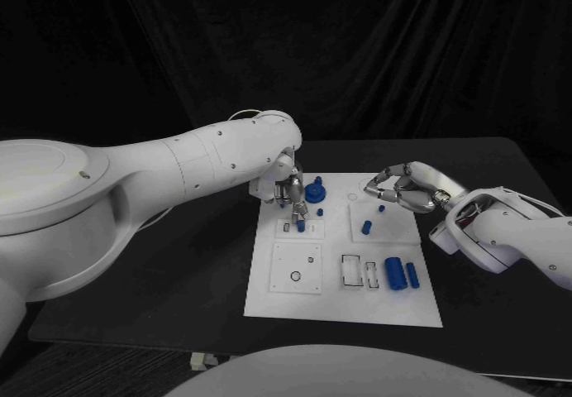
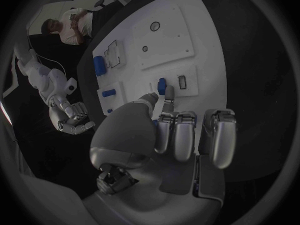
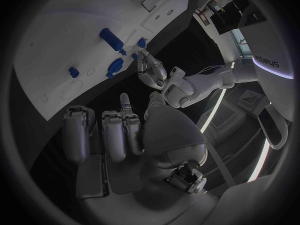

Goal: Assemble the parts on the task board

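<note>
White board [image 1: 345, 310] mid-table, blue parts [image 1: 401, 274] by its right edge and far-left corner [image 1: 315, 193].

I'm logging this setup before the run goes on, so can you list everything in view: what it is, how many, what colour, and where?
Table: one, black, under everything.
Task board: one, white plate, middle of the table, with raised square panels and outlined slots.
Large round part: one, blue, standing at the board's far end beside the left hand.
Small part: one, blue, by the left hand's fingertips on the far-left panel.
Small parts: two, blue, on the far-right panel.
Cylinder parts: two, blue, side by side near the board's right edge.
Left hand: silver, over the board's far-left area; whether it touches the small part I cannot tell.
Right hand: silver, fingers curled, holding nothing, at the board's far-right corner.
</note>
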{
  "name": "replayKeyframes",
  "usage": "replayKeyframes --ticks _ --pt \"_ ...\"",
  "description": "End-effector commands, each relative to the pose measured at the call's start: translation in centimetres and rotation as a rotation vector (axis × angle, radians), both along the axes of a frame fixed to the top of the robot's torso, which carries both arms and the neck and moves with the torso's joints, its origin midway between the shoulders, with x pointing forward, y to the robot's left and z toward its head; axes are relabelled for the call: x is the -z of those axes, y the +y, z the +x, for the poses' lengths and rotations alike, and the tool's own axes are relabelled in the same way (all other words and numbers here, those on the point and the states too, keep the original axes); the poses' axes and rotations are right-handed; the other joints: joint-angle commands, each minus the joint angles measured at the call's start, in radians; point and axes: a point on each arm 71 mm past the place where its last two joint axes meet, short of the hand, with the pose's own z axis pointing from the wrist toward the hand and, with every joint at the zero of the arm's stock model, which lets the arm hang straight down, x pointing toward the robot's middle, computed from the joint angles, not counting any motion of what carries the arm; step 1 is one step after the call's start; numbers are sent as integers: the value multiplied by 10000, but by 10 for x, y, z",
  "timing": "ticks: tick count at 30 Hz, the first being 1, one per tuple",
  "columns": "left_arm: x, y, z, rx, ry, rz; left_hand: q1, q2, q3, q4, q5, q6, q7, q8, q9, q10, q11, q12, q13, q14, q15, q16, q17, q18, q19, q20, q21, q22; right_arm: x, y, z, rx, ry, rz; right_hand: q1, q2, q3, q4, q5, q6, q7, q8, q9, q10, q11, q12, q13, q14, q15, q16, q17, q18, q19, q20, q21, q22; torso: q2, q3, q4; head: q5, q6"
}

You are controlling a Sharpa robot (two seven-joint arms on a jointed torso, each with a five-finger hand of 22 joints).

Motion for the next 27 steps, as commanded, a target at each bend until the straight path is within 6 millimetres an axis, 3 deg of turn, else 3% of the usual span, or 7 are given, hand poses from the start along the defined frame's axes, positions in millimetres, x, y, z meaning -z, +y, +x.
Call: replayKeyframes --ticks 1,11,24,25,27 --pt "1 0 0 -121 -28 126 -21 -46 60 -15 -42 0 32 -50 -11 1048 77 27 2629 1057 49 26 2633 115 663 87 -62 2305 1 0 -1 19 127 -58 46 -11 -30 16 2 91 10 50 -13 1043 45 -40 2604 1049 95 26 2634 75 312 46 -56 2210 -6 8 -1 -3 0" --pt "4 0 -1 -80 50 139 -57 -75 76 -43 -98 86 23 -33 -3 1048 73 27 2629 1057 49 26 2633 116 662 93 -67 2305 2 0 -1 23 173 -79 -56 141 -26 43 2 124 12 63 -17 1043 57 -40 2604 1049 104 26 2634 85 291 52 -89 2198 -8 7 -2 11 0" --pt "5 1 -2 -55 156 310 -477 -99 -13 5 -1535 233 29 -158 -44 1048 76 27 2629 1057 48 26 2633 126 648 95 -124 2293 2 0 -1 19 204 -91 -140 201 -47 48 -34 146 12 72 -19 1043 59 -40 2604 1049 108 26 2634 85 290 56 -93 2197 -4 8 3 3 0" --pt "5 1 -2 -55 161 318 -586 -93 -73 50 -1857 257 37 -181 -49 1048 83 27 2629 1057 54 26 2633 128 646 100 -135 2291 2 0 -1 20 206 -92 -140 201 -47 48 -34 146 12 72 -19 1043 59 -40 2604 1049 108 26 2634 85 290 56 -93 2197 -3 8 4 2 0" --pt "5 1 -2 -50 170 325 -655 -84 -117 79 -2051 270 43 -197 -52 1048 87 27 2629 1057 58 26 2633 128 646 104 -139 2292 2 0 -1 19 210 -94 -143 203 -49 48 -37 147 11 72 -19 1043 60 -40 2604 1049 108 26 2634 84 293 56 -90 2199 -2 8 4 -2 0"
